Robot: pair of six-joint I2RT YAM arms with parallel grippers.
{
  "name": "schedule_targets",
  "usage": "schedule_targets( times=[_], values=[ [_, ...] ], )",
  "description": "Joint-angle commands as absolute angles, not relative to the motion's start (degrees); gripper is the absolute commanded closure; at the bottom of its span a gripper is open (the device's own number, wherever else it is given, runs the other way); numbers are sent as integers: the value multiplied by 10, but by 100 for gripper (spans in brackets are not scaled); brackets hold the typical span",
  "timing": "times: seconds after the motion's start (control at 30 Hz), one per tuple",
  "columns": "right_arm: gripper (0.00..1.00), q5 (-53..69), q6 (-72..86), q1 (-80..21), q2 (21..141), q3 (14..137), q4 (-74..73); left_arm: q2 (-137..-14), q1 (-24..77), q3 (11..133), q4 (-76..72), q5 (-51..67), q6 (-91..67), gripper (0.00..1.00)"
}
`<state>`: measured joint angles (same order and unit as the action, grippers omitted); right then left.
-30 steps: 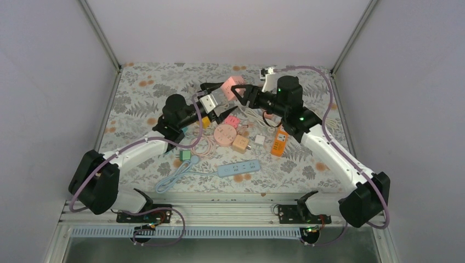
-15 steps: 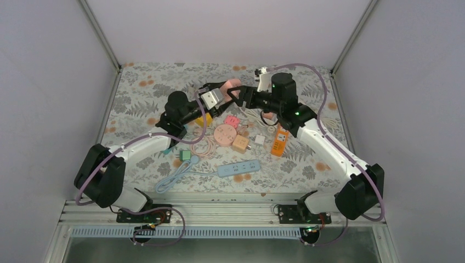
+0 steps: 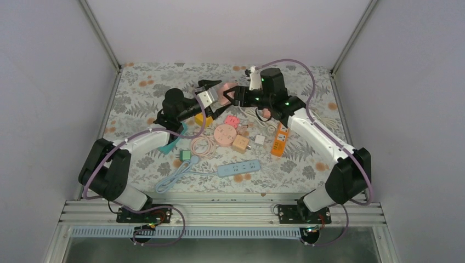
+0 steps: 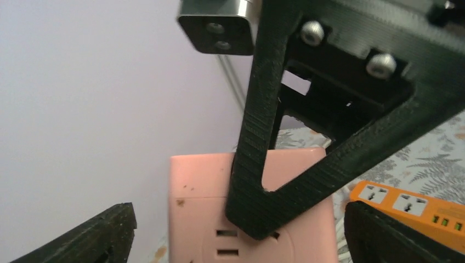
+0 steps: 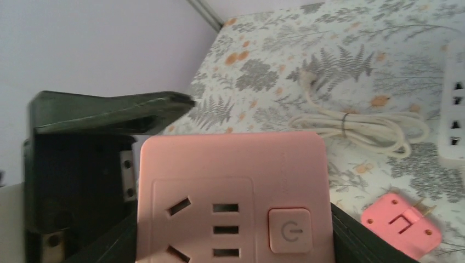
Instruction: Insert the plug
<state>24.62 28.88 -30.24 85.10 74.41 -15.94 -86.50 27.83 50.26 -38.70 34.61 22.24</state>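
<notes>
Pink and square, the socket cube [image 3: 225, 89] hangs over the far middle of the flowered cloth [image 3: 137, 87], clamped by the right gripper [image 3: 231, 94]; the left gripper [image 3: 210, 91] faces it. Left wrist: a ribbed black finger [image 4: 259, 137] crosses the cube; own jaws wide apart, holding nothing. Right wrist: coiled white cable [image 5: 356, 123], flat pink adapter [image 5: 402, 224] lie beyond.

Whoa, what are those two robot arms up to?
The right pincer is holding a pink socket block up in the air above the flowery table. The left pincer is open and empty, pointing at the block from close by. The block's holes have no plug in them yet. A blue power strip and an orange power strip lie on the table among other small plugs.
</notes>
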Motion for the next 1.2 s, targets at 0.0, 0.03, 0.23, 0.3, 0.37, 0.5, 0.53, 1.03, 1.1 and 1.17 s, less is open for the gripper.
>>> schedule_targets(
  times=[0.0, 0.03, 0.23, 0.3, 0.37, 0.5, 0.53, 1.03, 1.1, 1.17],
  values=[
    [53, 158, 245, -291, 889, 805, -177, -865, 270, 483, -453, 257, 173, 0],
    [53, 126, 234, -286, 902, 818, -183, -862, 269, 471, -461, 219, 160, 0],
    [53, 6, 170, -266, 1007, 880, -204, -815, 264, 430, -405, -60, 37, 0],
    [53, -27, 150, -266, 1050, 909, -220, -794, 262, 428, -355, -113, -9, 0],
    [53, -41, 138, -265, 1077, 920, -218, -763, 259, 419, -319, -153, -60, 0],
    [52, -38, 124, -265, 1121, 937, -212, -720, 237, 435, -212, -158, -180, 0],
    [53, -33, 122, -265, 1130, 941, -210, -718, 231, 446, -180, -147, -198, 0],
    [53, -10, 112, -265, 1205, 980, -195, -674, 202, 431, -92, -76, -184, 0],
    [53, -16, 112, -265, 1211, 984, -196, -671, 202, 429, -95, -73, -182, 0],
    [53, -15, 113, -264, 1217, 986, -197, -669, 202, 428, -95, -69, -176, 0]
  ],
)
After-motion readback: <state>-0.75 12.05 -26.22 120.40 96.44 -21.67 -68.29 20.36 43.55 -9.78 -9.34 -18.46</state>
